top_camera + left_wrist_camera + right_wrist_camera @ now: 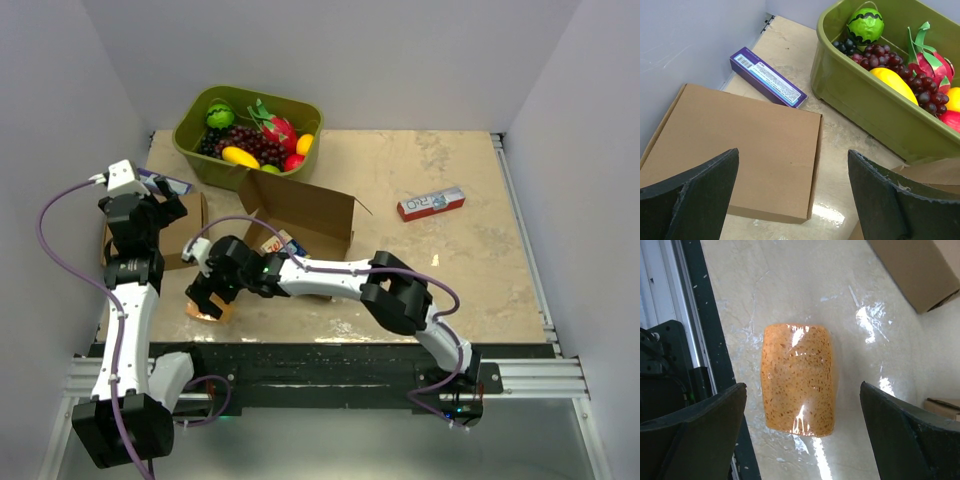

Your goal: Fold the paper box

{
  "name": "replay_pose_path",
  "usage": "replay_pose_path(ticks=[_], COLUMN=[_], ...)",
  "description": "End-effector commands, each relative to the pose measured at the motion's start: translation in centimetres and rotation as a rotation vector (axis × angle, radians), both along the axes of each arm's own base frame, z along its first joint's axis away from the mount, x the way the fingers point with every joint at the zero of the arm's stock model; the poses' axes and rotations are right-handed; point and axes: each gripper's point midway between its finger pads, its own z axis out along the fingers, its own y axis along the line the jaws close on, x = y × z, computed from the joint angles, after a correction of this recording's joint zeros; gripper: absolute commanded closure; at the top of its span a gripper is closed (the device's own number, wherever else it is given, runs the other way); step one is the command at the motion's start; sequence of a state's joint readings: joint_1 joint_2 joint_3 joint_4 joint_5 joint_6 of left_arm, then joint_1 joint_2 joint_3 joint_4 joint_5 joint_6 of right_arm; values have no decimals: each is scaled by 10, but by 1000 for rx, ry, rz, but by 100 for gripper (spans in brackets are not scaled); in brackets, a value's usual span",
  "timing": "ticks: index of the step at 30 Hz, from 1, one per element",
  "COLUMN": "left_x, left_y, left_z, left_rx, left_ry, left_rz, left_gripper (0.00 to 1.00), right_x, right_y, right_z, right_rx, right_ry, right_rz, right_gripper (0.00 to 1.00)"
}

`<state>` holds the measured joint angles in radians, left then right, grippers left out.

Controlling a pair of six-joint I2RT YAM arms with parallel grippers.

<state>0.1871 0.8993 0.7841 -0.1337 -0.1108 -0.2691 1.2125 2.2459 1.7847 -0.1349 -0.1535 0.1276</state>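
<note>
Matt brown cardboard paper box point(302, 207)

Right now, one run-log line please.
left gripper open, above closed cardboard box | right gripper open, above wrapped orange sponge | paper box unheld, flap up

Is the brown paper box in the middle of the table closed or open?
Open: the paper box has one wide panel standing upright instead of lying flat over its base, so it is not folded shut.
</note>
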Motion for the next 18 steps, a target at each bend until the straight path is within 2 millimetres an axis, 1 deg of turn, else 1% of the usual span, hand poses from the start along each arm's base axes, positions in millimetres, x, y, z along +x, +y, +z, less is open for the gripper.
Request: replay_pose_path(ticks=[1,2,3,6,11,12,17,18], left_x=[7,7,7,8,9,9,9,10], left_y=[-4,-3,-4,-5,-5,-5,-6,-6], left_z=[12,12,11,10,10,10,10,9], left_rx=[10,10,9,6,5,5,4,4], left_ry=[-53,-53,-50,-51,-49,-49,-48,-46], left_rz=[-22,-22,-24,-31,-34,-34,-35,-37], left_gripper=[7,7,7,7,7,7,7,7], right_x=[-5,-7,-5,-2,-10,-10,-2,-1], right_y=[6,6,5,2,1,0,-5,-5], right_z=[12,9,3,-6,-17,-22,-46,-47], right_rx=[17,8,-10,-33,-65,-77,-141,-147], right_ry=[-97,-109,-126,-153,-203,-210,-240,-242], right_rz=[35,40,37,30,66,64,37,38], right_gripper=[1,1,1,1,1,1,1,1])
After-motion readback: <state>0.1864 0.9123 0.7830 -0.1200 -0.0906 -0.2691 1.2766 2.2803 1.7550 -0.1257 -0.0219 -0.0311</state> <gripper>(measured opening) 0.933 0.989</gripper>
